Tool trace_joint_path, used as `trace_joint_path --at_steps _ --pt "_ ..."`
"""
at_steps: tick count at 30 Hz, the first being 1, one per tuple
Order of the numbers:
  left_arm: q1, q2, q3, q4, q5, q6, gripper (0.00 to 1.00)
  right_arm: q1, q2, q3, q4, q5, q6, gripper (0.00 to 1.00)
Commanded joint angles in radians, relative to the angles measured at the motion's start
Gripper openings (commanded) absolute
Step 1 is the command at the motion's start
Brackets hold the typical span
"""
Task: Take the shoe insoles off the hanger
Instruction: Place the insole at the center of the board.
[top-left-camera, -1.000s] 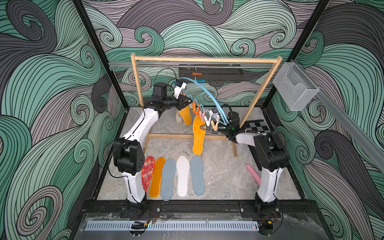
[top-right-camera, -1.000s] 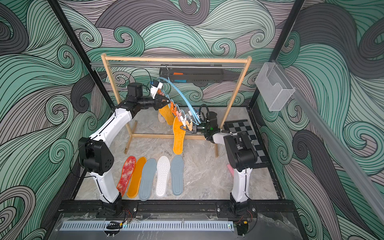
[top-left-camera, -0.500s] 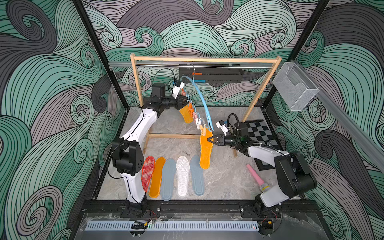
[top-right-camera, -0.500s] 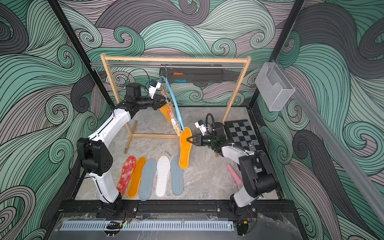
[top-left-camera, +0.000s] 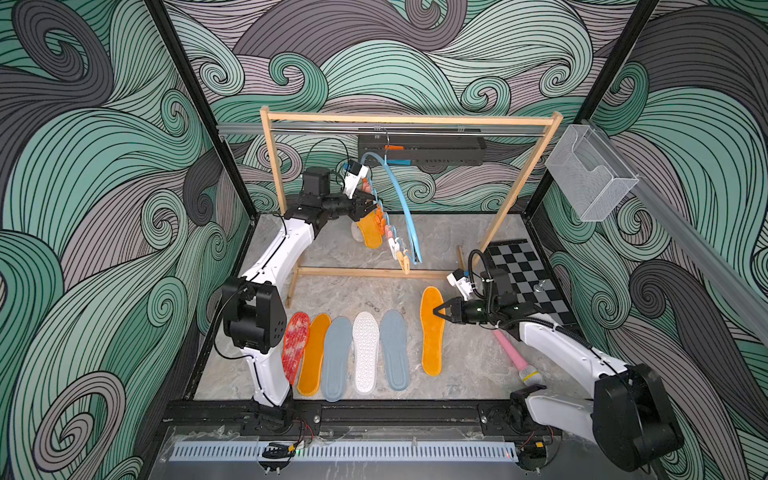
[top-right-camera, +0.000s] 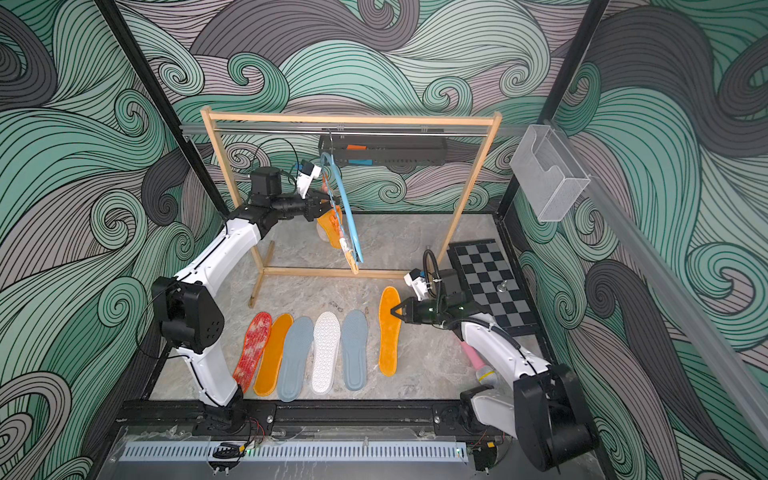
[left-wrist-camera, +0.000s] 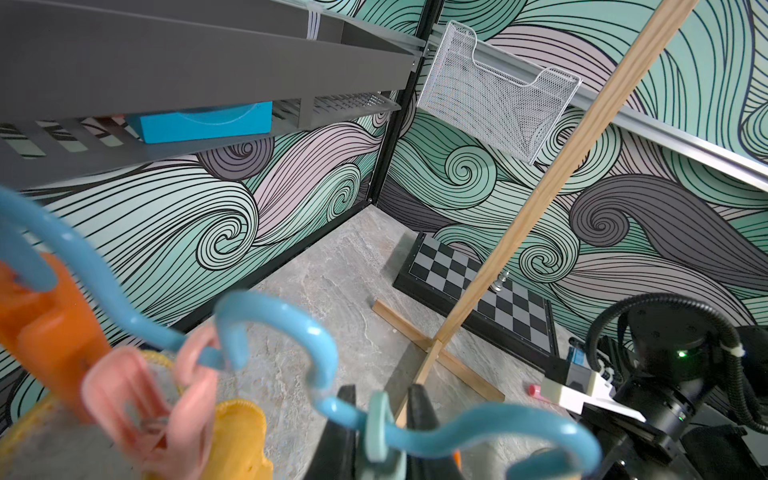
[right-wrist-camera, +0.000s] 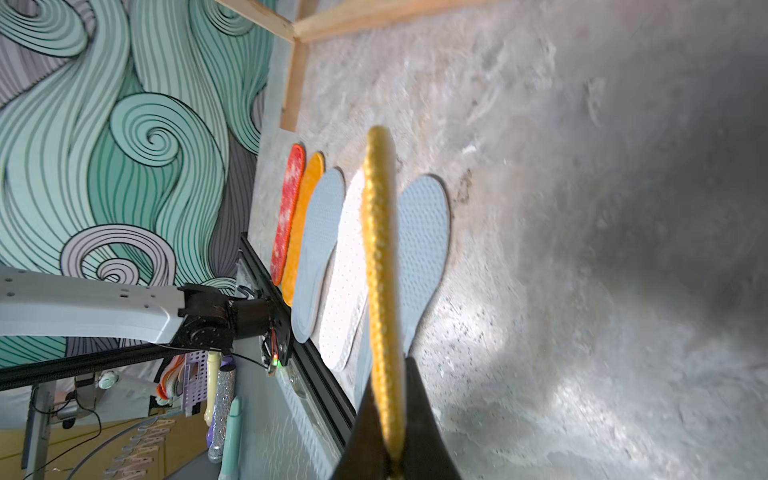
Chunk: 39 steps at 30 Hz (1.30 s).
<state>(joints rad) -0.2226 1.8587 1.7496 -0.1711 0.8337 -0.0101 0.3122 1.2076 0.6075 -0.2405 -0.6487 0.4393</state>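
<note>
Orange up high, orange down low! Five insoles (top-left-camera: 365, 353) lie flat in a row on the desk (top-left-camera: 469, 365), with the red-mottled one at the left end. Above them, the left claw (top-left-camera: 368, 206) is nipped almost closed on a pale clip (left-wrist-camera: 380, 415) of the blue hanger (left-wrist-camera: 282, 305), where a clipped orange insole (top-left-camera: 370, 232) dangles. Further right, a second orange insole (top-left-camera: 431, 332) is held just beside the row, its edge pinched tight in the right claw (top-left-camera: 438, 311). Touching the desk? Can't tell.

The right hand (top-left-camera: 436, 311) has pulled the orange insole (top-left-camera: 431, 332) off the hanger (top-left-camera: 400, 195) — down beside the grey-blue insole (top-left-camera: 394, 349).
</note>
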Motion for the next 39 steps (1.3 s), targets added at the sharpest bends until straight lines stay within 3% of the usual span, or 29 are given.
trace_joint_path --at_steps 1,14,32,36,39 --pt "0.012 -0.027 -0.013 -0.021 -0.018 0.004 0.00 0.056 0.008 -0.030 -0.085 0.068 -0.017 0.00" --pt "0.012 -0.047 -0.039 -0.001 -0.019 0.004 0.00 0.147 0.162 -0.049 0.040 0.178 0.057 0.01" --pt "0.011 -0.031 -0.045 -0.011 -0.013 0.013 0.00 0.190 0.392 0.026 0.195 0.151 0.126 0.07" --pt "0.012 -0.032 -0.045 -0.009 -0.014 0.012 0.00 0.192 0.382 0.023 0.191 0.161 0.121 0.16" --pt "0.011 -0.032 -0.045 -0.010 -0.015 0.015 0.00 0.192 0.369 0.029 0.163 0.177 0.103 0.31"
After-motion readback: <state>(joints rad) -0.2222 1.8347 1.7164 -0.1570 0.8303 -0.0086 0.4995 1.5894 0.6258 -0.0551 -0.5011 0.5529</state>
